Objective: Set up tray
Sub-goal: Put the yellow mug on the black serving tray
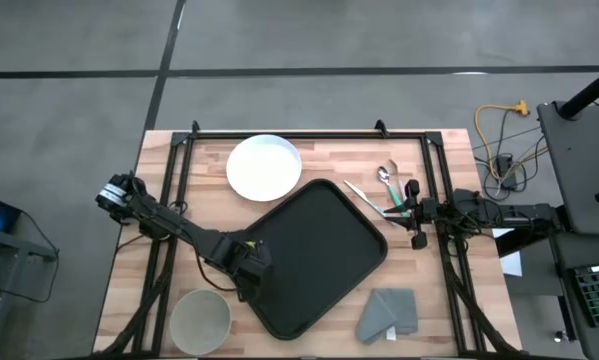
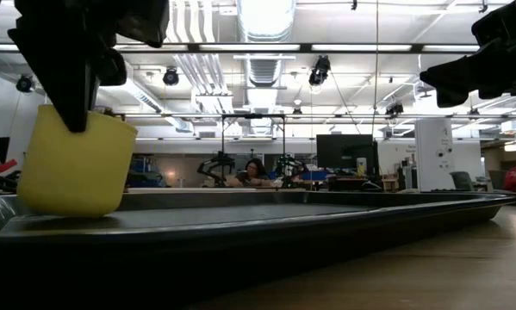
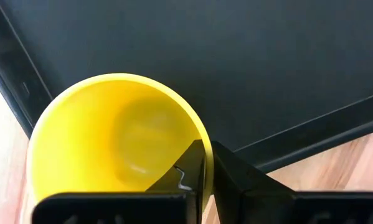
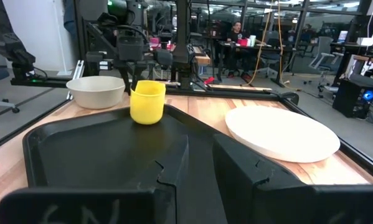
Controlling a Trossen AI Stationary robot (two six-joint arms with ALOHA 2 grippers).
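A yellow cup (image 3: 111, 137) stands open end up on the black tray (image 1: 319, 250), just inside the tray's left corner. It also shows in the low view (image 2: 72, 164) and, far off, in the right wrist view (image 4: 147, 102). My left gripper (image 3: 206, 146) comes down on it from above and is shut on its rim. In the high view the left gripper (image 1: 249, 262) hides the cup. My right gripper (image 1: 416, 213) waits at the table's right edge, level, with a narrow gap between its fingers and nothing in it. My left gripper pinches the cup's rim wall (image 3: 195, 134), with one finger (image 3: 186, 171) inside the cup and the other (image 3: 236, 174) outside. The fingers point steeply down. The cup is slightly tilted, and its base (image 2: 64, 211) is down on the tray floor.
A round white plate (image 1: 264, 167) lies on the table beyond the tray's far edge. A pale bowl (image 1: 200, 320) stands near the front left, a folded grey cloth (image 1: 389, 313) near the front right. Cutlery (image 1: 379, 190) lies right of the tray, by the right gripper.
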